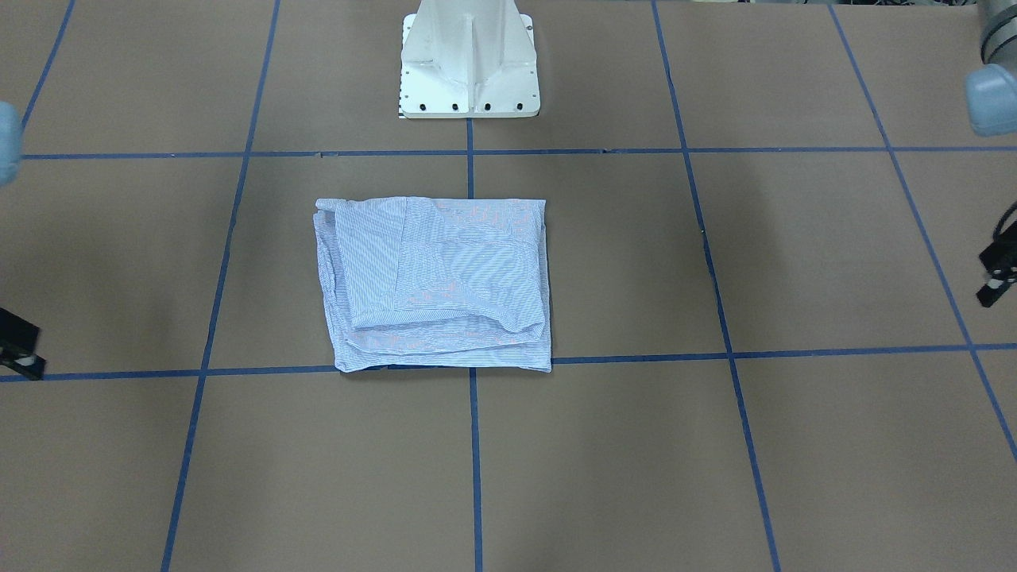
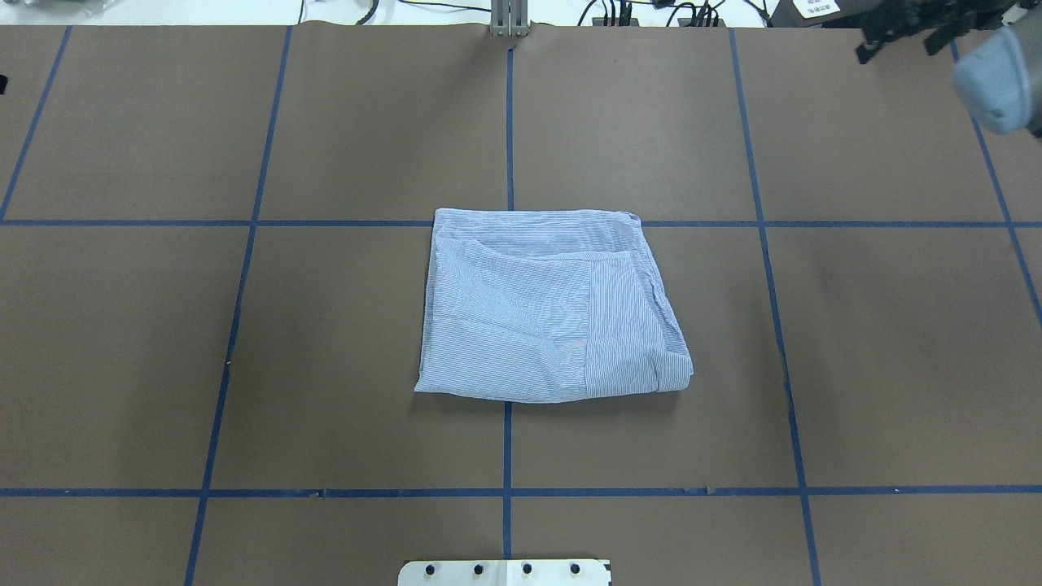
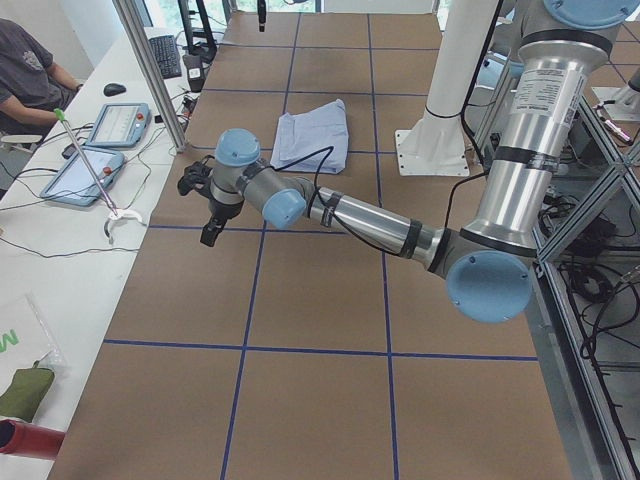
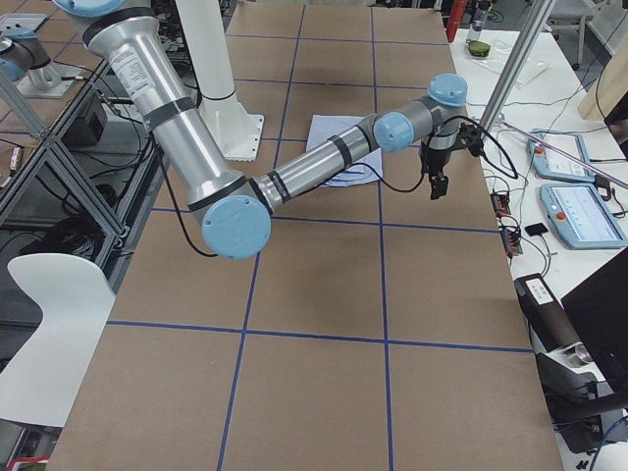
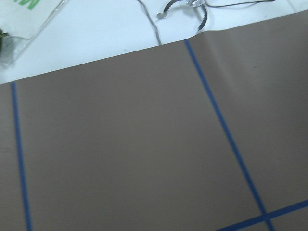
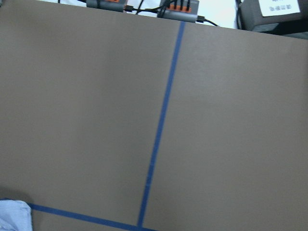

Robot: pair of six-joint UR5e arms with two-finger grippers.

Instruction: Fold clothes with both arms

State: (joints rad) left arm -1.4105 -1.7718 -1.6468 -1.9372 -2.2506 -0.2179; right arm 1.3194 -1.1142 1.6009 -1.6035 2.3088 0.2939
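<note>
Nearest in the overhead view: the white base (image 2: pixel 505 572), at the near edge of the table (image 2: pixel 326 366). Beyond it, mid-table, the shirt (image 2: pixel 553 309). Lies flat as a rough rectangle, several layers deep, with its far edge along a tape line (image 2: pixel 244 223). Shows stepped, uneven layer edges down the right side and a loose rounded corner at near right. Looks tidier on the left.

Touches neither gripper. Left gripper (image 3: pixel 210 232) hangs well apart from it, out by the far left of the table, above bare surface. Right gripper (image 4: pixel 435 184) hangs likewise at the far right. The fingers of the right one are spread wide open. Cannot tell for the left whether the fingers are spread or pressed together: cropped in the top view, too small from the side. No cloth in either.

Probably finished, or one tidy-up short.

Risks from here, as judgement only:
- Pinching just the top layer for another fold would likely peel the stack open.
- Lifting unevenly with the two arms would likely skew the rectangle.
- Coming in low from the right could catch the stepped edges and drag the bundle off its line.
</note>
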